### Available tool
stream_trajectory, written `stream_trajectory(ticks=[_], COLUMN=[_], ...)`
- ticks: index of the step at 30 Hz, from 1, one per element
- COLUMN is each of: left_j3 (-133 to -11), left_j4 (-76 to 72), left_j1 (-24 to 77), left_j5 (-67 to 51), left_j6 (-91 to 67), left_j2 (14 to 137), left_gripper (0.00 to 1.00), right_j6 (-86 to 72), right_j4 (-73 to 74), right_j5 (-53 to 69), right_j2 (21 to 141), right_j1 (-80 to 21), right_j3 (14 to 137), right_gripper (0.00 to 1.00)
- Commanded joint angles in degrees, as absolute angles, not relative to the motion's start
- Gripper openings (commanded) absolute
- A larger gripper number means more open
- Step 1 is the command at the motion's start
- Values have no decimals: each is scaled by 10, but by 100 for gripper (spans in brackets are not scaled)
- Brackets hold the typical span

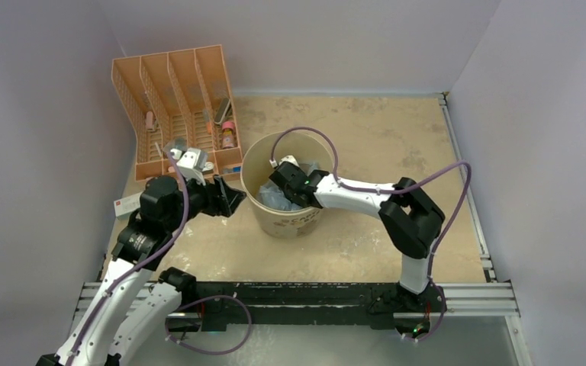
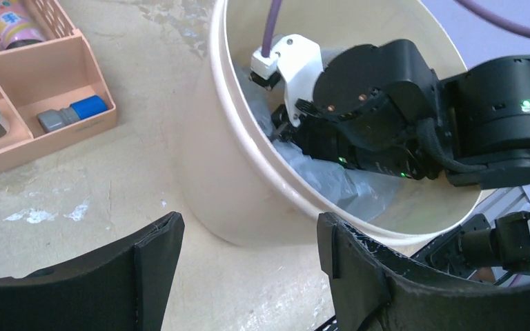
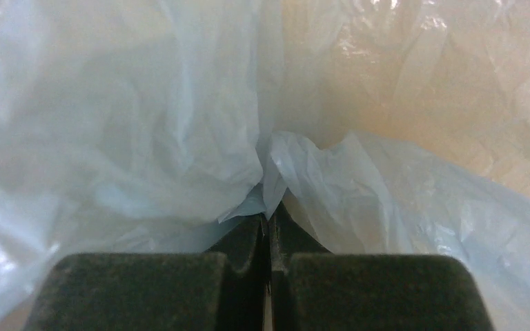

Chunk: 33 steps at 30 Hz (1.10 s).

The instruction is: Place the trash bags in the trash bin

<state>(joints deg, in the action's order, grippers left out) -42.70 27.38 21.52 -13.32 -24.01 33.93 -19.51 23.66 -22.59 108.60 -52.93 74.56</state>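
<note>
The cream trash bin (image 1: 286, 221) stands mid-table, and the crumpled light-blue trash bag (image 1: 278, 200) lies inside it. My right gripper (image 1: 286, 181) reaches down into the bin from the right. In the right wrist view its jaws (image 3: 270, 214) are shut, pinching a fold of the trash bag (image 3: 145, 138), which fills that view. My left gripper (image 1: 236, 200) hovers just left of the bin, open and empty. The left wrist view shows its gap (image 2: 248, 241) facing the bin wall (image 2: 228, 172), with the bag (image 2: 331, 181) under the right gripper (image 2: 283, 131).
An orange slotted rack (image 1: 175, 99) with small items stands at the back left; its compartments (image 2: 41, 103) lie close to the bin. A white flat item (image 1: 126, 203) lies at the left edge. An aluminium rail (image 1: 473, 293) runs along the near edge. White walls enclose the table.
</note>
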Motion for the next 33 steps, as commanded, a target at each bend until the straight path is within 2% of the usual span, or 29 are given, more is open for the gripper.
stream_trajectory(ticks=[1,6,11,16,20,27,33], left_j3=[-490,-533,-536,-514,-553,-540,-571], left_j4=[240,246,229,167,210,174,208], left_j1=[214,214,214,214,214,214,214], left_j5=[-138,-154,-158,-194,-205,-240,-216], left_j6=[-245,-233,-231,-253,-239,-238,-236], left_j2=[356,388,411,454,518,523,515], left_gripper=[71,72,72,72,68,61,61], right_j6=[-126,-56,-25,-57,-130,-207,-234], right_j4=[246,270,280,283,234,173,165], right_j5=[-203,-171,-132,-137,-135,-134,-127], right_j2=[1002,971,932,907,877,853,834], right_j1=[-531,-528,-480,-474,-470,-468,-465], right_j3=[732,723,726,808,833,829,821], right_gripper=[0,0,0,0,0,0,0])
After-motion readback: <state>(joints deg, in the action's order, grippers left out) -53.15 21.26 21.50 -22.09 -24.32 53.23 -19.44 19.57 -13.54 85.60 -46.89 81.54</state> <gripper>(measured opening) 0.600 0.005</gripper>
